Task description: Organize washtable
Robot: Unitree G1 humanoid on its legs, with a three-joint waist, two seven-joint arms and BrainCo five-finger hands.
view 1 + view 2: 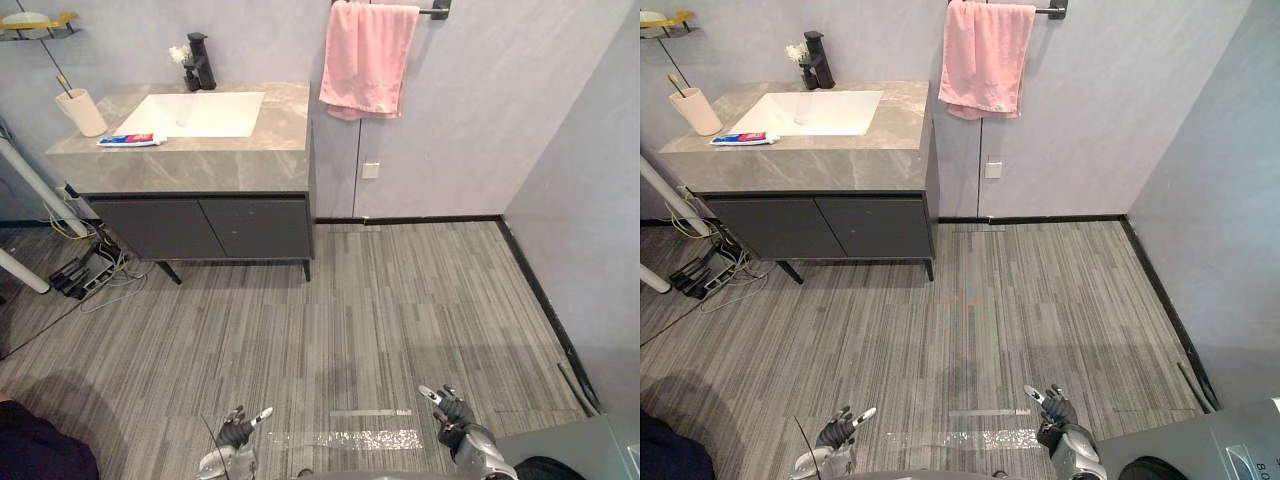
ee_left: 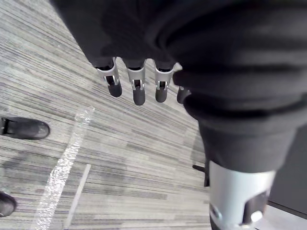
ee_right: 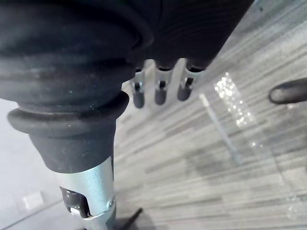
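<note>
Both hands: left hand (image 1: 235,432), right hand (image 1: 452,410) empty, fingers straight.
Washtable (image 1: 200,165): well apart; toothpaste (image 1: 128,140) loose, nothing tidied.

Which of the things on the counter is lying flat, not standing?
The toothpaste tube, flat on the counter at the sink's front corner; the cup and faucet stand upright.

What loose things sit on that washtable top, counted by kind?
Cup: 1
Toothbrush, standing in the cup: 1
Toothpaste tube: 1
Bunch of white flowers: 1
Total: 4
</note>
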